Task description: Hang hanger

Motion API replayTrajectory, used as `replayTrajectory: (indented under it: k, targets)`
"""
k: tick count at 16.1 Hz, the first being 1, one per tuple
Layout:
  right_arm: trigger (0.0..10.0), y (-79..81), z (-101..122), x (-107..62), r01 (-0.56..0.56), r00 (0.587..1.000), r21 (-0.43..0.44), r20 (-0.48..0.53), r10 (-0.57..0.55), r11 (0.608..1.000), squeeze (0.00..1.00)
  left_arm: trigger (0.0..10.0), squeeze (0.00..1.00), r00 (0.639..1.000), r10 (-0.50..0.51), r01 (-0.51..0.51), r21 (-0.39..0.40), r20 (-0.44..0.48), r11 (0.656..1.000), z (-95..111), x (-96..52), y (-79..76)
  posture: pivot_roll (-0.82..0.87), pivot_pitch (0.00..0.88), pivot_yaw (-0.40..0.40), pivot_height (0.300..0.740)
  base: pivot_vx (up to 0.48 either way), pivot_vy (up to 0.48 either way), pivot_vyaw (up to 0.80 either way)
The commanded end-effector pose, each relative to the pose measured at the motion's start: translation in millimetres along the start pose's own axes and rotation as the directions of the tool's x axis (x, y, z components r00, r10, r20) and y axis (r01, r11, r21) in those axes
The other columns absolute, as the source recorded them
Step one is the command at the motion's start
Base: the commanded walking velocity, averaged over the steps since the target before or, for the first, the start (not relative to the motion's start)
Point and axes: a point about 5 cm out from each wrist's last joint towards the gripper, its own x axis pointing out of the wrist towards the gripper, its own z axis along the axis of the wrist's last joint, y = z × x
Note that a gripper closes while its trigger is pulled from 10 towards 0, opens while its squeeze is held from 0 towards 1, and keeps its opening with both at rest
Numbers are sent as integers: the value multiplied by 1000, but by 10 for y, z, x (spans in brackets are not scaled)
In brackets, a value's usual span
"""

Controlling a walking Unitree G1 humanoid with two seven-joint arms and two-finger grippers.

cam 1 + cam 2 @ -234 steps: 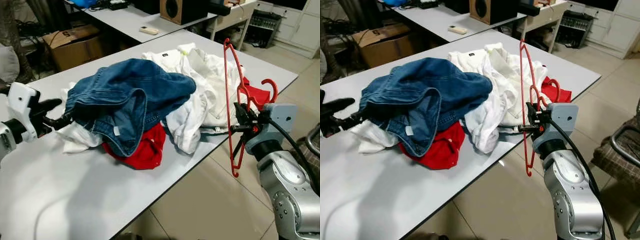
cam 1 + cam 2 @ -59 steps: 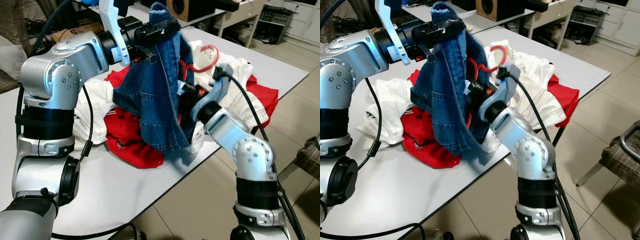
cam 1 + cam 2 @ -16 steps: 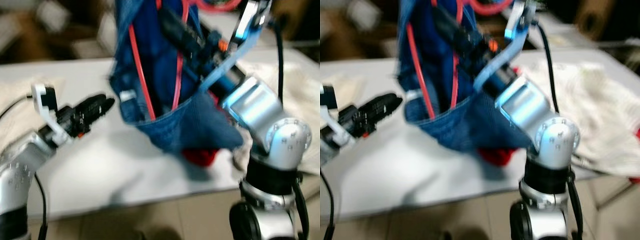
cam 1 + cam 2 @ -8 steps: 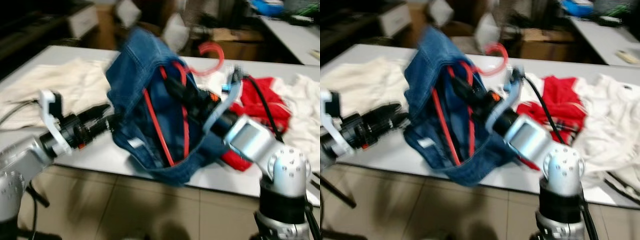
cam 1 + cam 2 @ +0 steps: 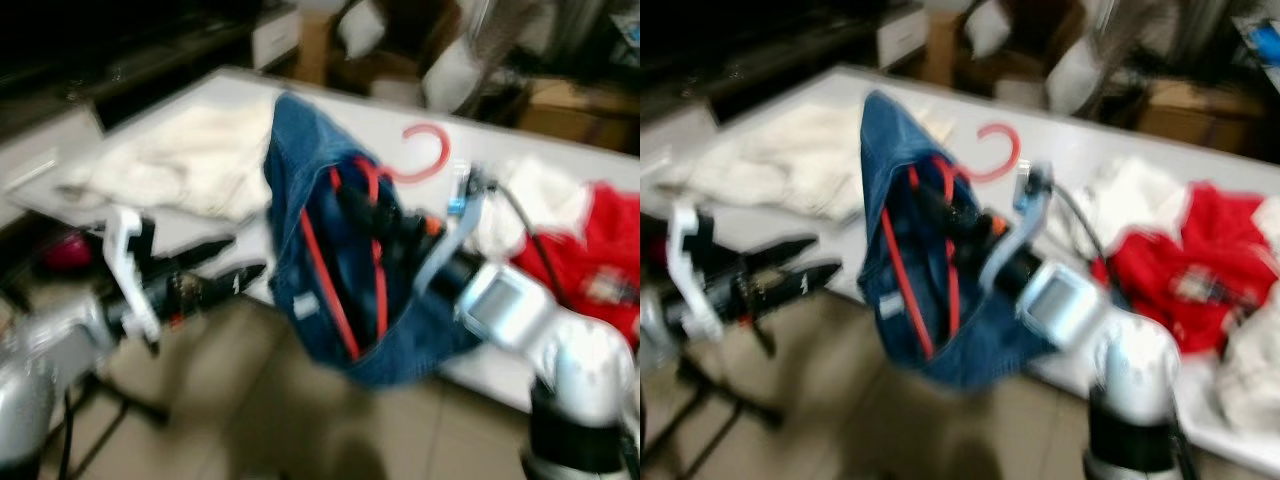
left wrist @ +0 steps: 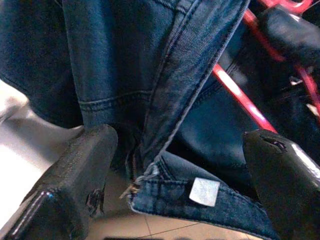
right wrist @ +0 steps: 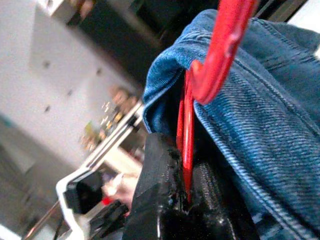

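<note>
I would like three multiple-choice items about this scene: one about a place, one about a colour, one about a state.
1. Where is the blue denim garment?
A. flat on the table
B. hanging on the hanger
C. on the floor

2. What colour is the hanger?
A. red
B. white
C. black

3. How is the left gripper?
A. shut on the garment
B. shut on the hanger
C. open

Answers: 1 B, it drapes over the hanger that the right gripper holds; 2 A, the hook is red; 3 C, its fingers stand apart.
</note>
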Motion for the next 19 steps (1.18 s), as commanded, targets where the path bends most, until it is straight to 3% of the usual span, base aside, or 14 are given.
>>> replayTrajectory:
  k: [1, 19]
  targets:
    - [10000, 56, 31, -32, -30, 999, -18, 11, 30, 999, 0, 10000, 1000, 1000, -3, 3, 12, -13, 1000, -13, 31, -25, -67, 0, 14, 740, 0, 0, 744]
    - [10000, 50, -12, -53, -20, 1000, -23, 10, 20, 1000, 0, 10000, 1000, 998, 26, -24, 39, -62, 999, -75, 76, 2, -71, 0, 16, 740, 0, 0, 747]
